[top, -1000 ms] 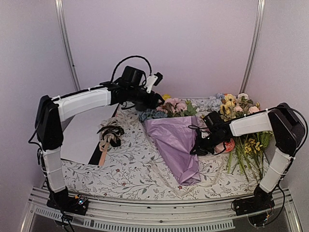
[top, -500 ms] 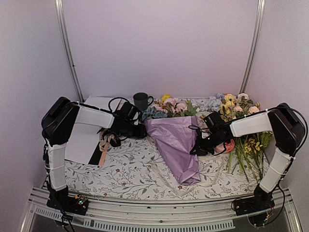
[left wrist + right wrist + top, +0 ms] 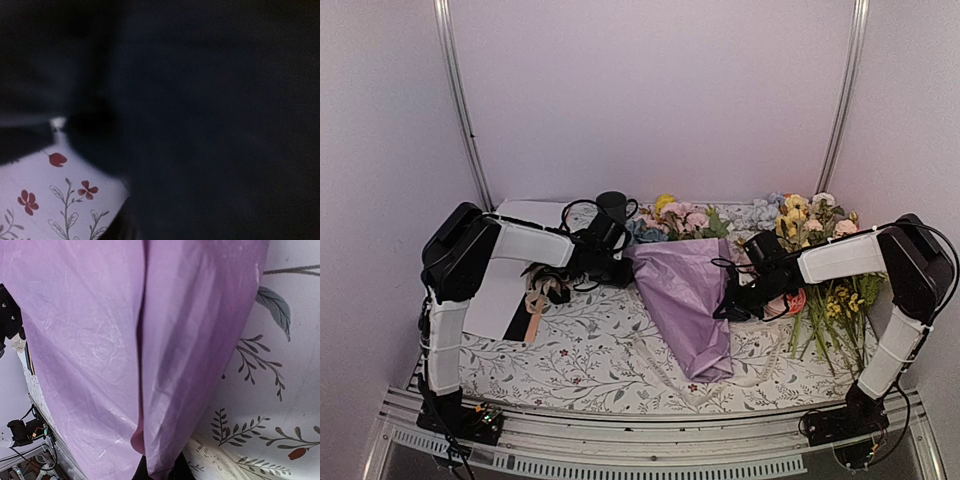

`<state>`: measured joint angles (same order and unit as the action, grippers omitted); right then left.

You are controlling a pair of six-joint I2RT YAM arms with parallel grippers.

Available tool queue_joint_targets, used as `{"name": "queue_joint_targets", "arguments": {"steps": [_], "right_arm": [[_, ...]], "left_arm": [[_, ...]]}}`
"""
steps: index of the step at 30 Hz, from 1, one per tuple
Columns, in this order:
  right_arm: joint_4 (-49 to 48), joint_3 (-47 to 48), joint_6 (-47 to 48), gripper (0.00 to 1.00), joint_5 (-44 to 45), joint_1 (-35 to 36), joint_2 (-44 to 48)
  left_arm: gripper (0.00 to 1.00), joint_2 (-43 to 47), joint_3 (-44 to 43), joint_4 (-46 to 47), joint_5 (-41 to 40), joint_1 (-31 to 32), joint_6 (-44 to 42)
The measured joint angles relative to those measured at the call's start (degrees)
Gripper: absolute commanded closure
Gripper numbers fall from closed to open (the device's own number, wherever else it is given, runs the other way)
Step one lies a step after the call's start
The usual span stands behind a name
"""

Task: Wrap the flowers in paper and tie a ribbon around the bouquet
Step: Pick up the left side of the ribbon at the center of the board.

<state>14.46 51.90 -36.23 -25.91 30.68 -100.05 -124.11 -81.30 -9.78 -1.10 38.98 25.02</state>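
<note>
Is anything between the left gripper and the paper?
Nothing visible does: from above, the left gripper sits right at the left edge of the paper. Its own wrist view is too dark to confirm.

1. Left arm (image 3: 530,243): one second ago it was raised, with its wrist high over the left end of the flowers (image 3: 685,218). It has since dropped and folded in low, and its black upper joint has swung rightward.
2. Left fingers (image 3: 618,270): now down at the worktop (image 3: 600,340), against the left edge of the paper (image 3: 685,295). They edged slightly rightward over the last half second.
3. The paper: its upper left edge has shifted rightward.
4. Dark mug (image 3: 612,207): formerly hidden behind the raised arm, now exposed.
5. White sheet (image 3: 490,300): the lowered arm covers more of it.
</note>
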Motion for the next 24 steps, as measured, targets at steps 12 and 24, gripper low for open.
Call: {"name": "queue_joint_targets", "arguments": {"steps": [12, 24], "right_arm": [[-0.3, -0.6, -0.4, 1.0, -1.0, 0.0, 1.7], [0.0, -0.5, -0.4, 1.0, -3.6, 0.2, 2.0]], "left_arm": [[1.0, 5.7, 8.7, 1.9, -1.8, 0.4, -1.4], [1.0, 24.1, 23.6, 3.8, -1.6, 0.3, -2.3]]}}
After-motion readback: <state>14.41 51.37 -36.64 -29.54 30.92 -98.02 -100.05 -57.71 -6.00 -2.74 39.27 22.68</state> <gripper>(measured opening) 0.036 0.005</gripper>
